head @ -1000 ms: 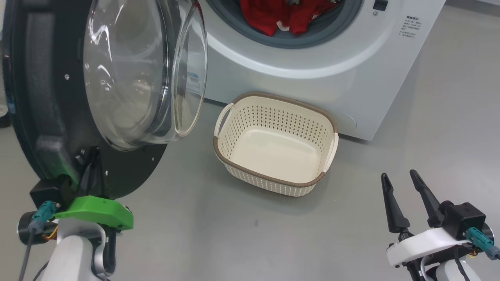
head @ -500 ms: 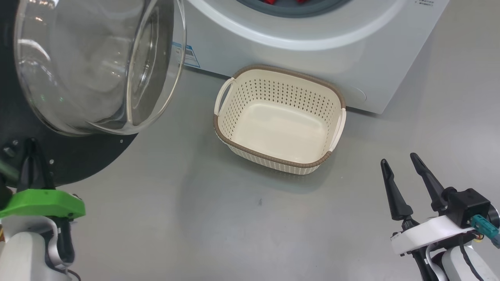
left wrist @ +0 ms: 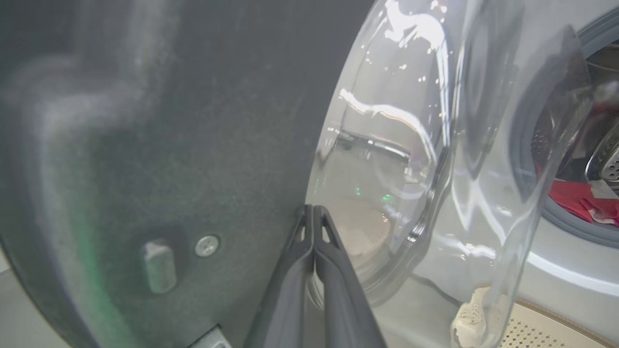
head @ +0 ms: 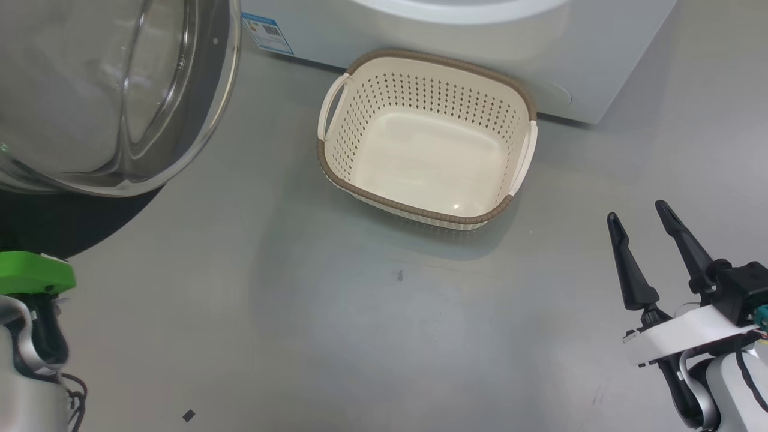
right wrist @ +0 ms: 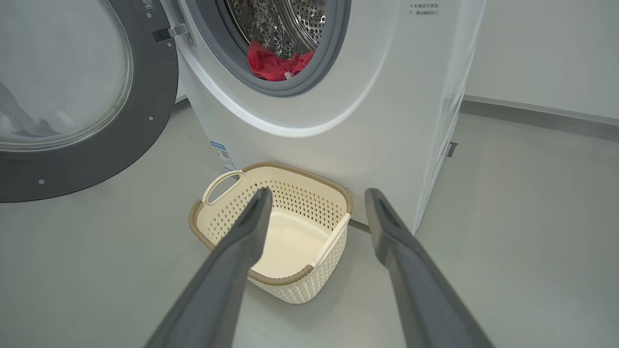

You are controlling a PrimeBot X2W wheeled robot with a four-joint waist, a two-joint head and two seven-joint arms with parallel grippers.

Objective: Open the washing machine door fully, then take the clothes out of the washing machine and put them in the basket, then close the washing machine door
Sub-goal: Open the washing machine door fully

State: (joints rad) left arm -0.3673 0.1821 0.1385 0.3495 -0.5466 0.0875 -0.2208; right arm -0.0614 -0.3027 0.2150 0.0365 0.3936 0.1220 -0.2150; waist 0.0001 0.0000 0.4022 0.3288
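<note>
1. Since a second ago, the washing machine door [head: 60,222] is standing wider, its glass bowl [head: 108,90] swung further from the basket [head: 420,90]. The head view is also tipping downward, so the drum opening is leaving it.
2. Nearest, the left gripper [left wrist: 313,209] is lying with its fingers pressed together, holding nothing. Its tips are sitting at the join of the door's dark inner face and the bowl; contact cannot be confirmed.
3. The right gripper [head: 636,211] is hovering well above the floor [head: 384,336], fingers spread apart and empty, pointing toward the basket.
4. The basket is sitting empty on the floor, just beside the front of the washing machine [right wrist: 387,96] and below its opening.
5. Farthest, the clothes [right wrist: 273,65] are lying at the bottom of the drum [right wrist: 285,19], ahead of and above the right gripper, slightly to its left.
6. Judgement: the right arm is looking better placed. Its reach is running forward and upward over the basket, while the left arm is occupied out at the door.
</note>
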